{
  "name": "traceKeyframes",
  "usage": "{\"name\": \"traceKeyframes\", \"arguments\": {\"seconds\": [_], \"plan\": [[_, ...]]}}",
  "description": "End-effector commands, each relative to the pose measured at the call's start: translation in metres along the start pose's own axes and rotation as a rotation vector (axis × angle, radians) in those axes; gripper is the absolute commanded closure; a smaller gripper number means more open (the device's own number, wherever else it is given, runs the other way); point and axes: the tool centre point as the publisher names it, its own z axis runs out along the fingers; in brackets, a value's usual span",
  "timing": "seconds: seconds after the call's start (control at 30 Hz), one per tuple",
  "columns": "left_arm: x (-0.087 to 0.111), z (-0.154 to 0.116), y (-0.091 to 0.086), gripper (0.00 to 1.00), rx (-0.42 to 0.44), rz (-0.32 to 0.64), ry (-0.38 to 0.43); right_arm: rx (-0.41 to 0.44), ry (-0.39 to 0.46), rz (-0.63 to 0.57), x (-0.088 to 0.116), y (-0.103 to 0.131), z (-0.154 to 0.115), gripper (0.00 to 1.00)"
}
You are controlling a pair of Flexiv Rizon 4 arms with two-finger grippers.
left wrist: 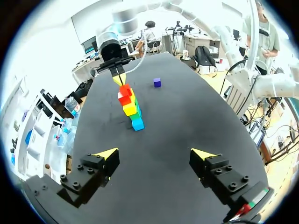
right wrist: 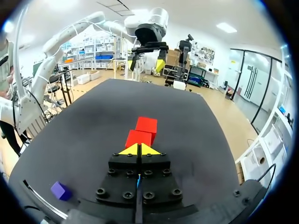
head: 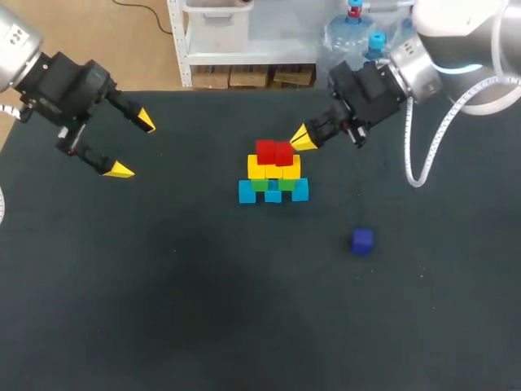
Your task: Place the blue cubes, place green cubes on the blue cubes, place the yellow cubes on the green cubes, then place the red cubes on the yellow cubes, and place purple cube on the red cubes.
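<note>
My right end effector [head: 304,138] is empty, fingers pressed together, tips just beside the red cubes [head: 274,152]. I judge it is there to square them on the yellow cubes [head: 273,170], which sit on the green cubes [head: 286,184] and blue cubes [head: 247,192]. The purple cube [head: 362,241] lies alone on the counter [head: 163,285], unobstructed. My left end effector [head: 133,145], fingers spread, hangs well aside.

From the right wrist, the right gripper [right wrist: 139,149] covers everything under the red cubes [right wrist: 142,133]. From the left wrist the stack [left wrist: 130,108] stands edge-on, so cubes per layer cannot be counted. In the head view, the left arm [head: 18,42] is cut off at ten o'clock, the right arm [head: 456,32] at two.
</note>
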Motion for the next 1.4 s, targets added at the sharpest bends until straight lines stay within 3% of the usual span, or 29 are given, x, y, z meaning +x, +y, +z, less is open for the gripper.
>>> {"name": "traceKeyframes", "arguments": {"seconds": [0.03,0.43,0.67,1.1,1.13,1.17,1.23,1.27,1.3,1.4], "plan": [[0.001,0.000,-0.001,0.00,-0.003,0.003,-0.002,0.005,0.003,0.002,0.000,0.002,-0.004,1.00],[0.001,0.000,-0.001,0.00,-0.003,0.003,-0.002,0.030,0.019,0.014,0.005,0.005,-0.017,1.00],[0.001,0.000,-0.001,0.00,-0.003,0.003,-0.002,0.052,0.075,-0.025,0.005,0.011,-0.032,1.00],[0.001,0.000,-0.001,0.00,-0.003,0.003,-0.002,0.186,0.195,0.015,0.022,0.050,-0.086,1.00],[0.001,0.000,-0.001,0.00,-0.003,0.003,-0.002,0.198,0.192,0.030,0.024,0.054,-0.090,0.91],[0.001,0.000,-0.001,0.00,-0.003,0.003,-0.002,0.213,0.188,0.036,0.026,0.058,-0.093,0.67],[0.001,0.000,-0.001,0.00,-0.003,0.003,-0.002,0.239,0.179,0.055,0.029,0.068,-0.098,0.52],[0.001,0.000,-0.001,0.00,-0.003,0.003,-0.002,0.256,0.178,0.069,0.031,0.074,-0.100,0.38],[0.001,0.000,-0.001,0.00,-0.003,0.003,-0.002,0.272,0.174,0.079,0.032,0.079,-0.102,0.03],[0.001,0.000,-0.001,0.00,-0.003,0.003,-0.002,0.324,0.169,0.096,0.035,0.094,-0.107,0.00]]}}
